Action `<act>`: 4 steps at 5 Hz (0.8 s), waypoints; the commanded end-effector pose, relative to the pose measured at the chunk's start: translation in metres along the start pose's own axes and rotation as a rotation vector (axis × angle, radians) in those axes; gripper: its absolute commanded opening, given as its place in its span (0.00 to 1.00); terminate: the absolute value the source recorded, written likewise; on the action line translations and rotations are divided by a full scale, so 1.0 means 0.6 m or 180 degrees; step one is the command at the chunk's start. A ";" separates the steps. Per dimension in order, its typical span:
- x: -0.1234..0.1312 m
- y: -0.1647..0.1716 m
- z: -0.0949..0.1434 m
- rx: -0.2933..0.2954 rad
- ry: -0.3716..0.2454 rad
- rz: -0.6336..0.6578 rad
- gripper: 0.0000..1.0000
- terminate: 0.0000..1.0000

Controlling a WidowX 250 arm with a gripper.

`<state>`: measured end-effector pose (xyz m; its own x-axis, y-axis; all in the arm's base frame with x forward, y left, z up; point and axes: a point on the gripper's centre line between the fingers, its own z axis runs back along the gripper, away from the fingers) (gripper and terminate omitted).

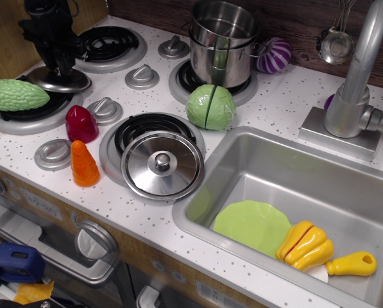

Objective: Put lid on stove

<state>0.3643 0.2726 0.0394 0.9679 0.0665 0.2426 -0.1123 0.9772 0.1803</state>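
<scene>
observation.image: hand (58,63) hides lid (61,81) knob; grip unclear; stove (130,96) beneath.

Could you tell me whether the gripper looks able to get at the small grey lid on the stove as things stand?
Probably yes: the gripper already sits directly over the small lid at its knob, and nothing lies between them. The green gourd rests just beside it.

Dull grey metal lid (59,80) on the white speckled matt stove (278,102), beside a larger shiny steel lid (162,165), polished steel pot (221,42), brushed metal sink (345,192) and glossy plastic orange carrot (83,164).
</scene>
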 end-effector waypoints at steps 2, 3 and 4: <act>0.075 0.049 0.126 0.0483 -0.0529 0.0000 0.00 0.00; 0.090 0.054 0.121 0.0508 -0.0758 0.0017 0.00 0.00; 0.108 0.056 0.106 0.0426 -0.1058 0.0025 0.00 0.00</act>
<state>0.4174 0.2898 0.0859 0.8463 -0.0070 0.5327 -0.1463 0.9584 0.2452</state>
